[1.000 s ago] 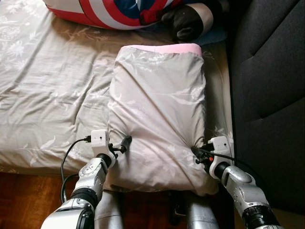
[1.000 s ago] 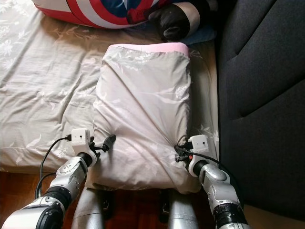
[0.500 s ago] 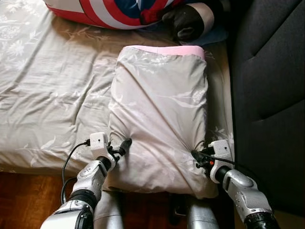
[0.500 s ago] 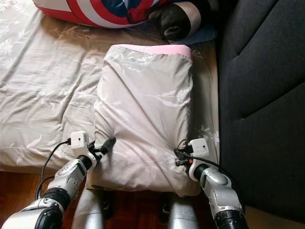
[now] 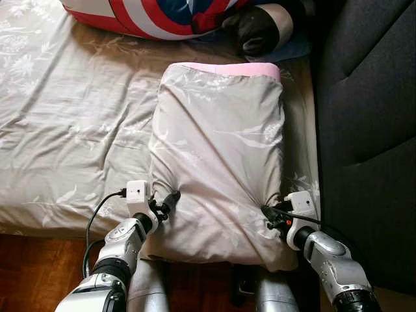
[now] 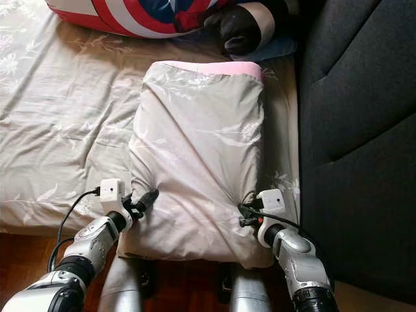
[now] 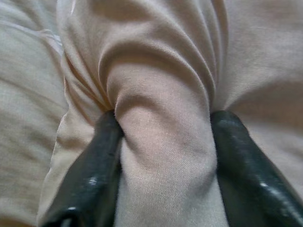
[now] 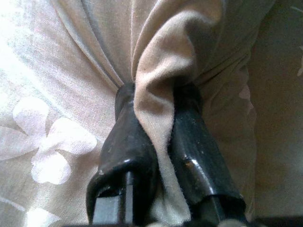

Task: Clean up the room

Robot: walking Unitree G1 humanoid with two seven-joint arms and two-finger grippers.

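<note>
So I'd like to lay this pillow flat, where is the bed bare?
Bare sheet lies left of the pillow, below the striped cushion. The strip between pillow and dark sofa is narrow. The left hand and right hand pinch its near corners.

The red, white and blue cushion [image 5: 162, 16] at twelve o'clock is cut off by the top edge. The robot's legs [image 5: 276, 296] show below the pillow at six o'clock, and the dark sofa [image 5: 367, 130] runs off at three o'clock.
</note>
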